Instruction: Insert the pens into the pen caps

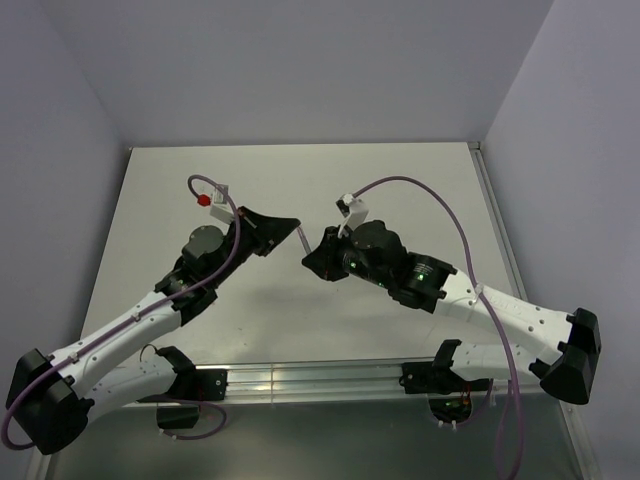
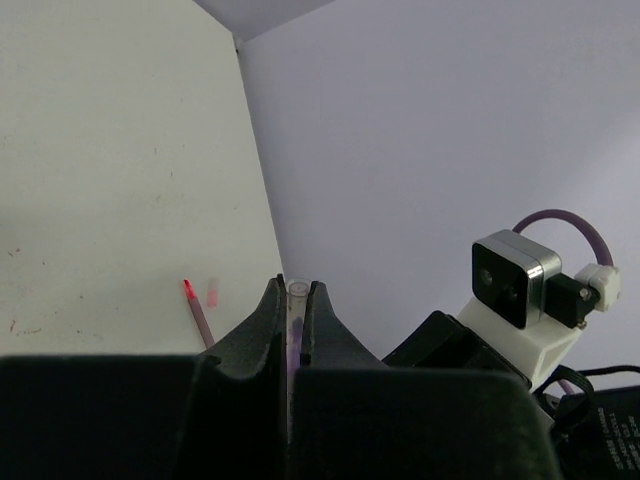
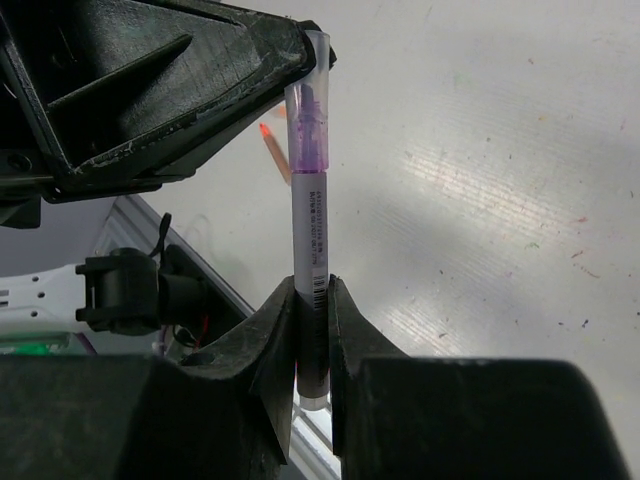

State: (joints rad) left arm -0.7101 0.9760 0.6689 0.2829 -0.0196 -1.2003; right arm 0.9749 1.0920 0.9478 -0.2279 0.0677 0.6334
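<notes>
1. Left pincer (image 2: 296,300): fingers close together and clamped on the clear cap (image 3: 309,110). The left wrist view shows the cap's closed end poking just past the fingertips.
2. Right pincer (image 3: 312,295): clamped on the held pen (image 3: 311,220), gripping the barrel near its rear end. A short stub of the barrel sticks out behind the fingers.
3. The held pen has a greyish barrel with a printed label and a purple front section. That purple section sits inside the clear cap, so pen and cap are in line and overlapping. Whether it is fully seated cannot be told.
4. In the top view the two pincers face each other over the middle of the desk (image 1: 400,190), left one from the left and right one from the right. The pen bridges the small gap between them. It is held off the desk surface, not resting on it.
5. A red-tipped pen (image 2: 197,312) lies flat on the desk, untouched and well apart from both pincers. In the right wrist view it shows behind the held pen, partly hidden by the left pincer.
6. A pinkish cap (image 2: 212,292) lies on the desk just beside the red tip of that pen, not on it.
7. The right arm's wrist camera (image 2: 514,280) shows in the left wrist view, to the right of the left fingers, with a purple cable (image 1: 440,200) looping off it.
</notes>
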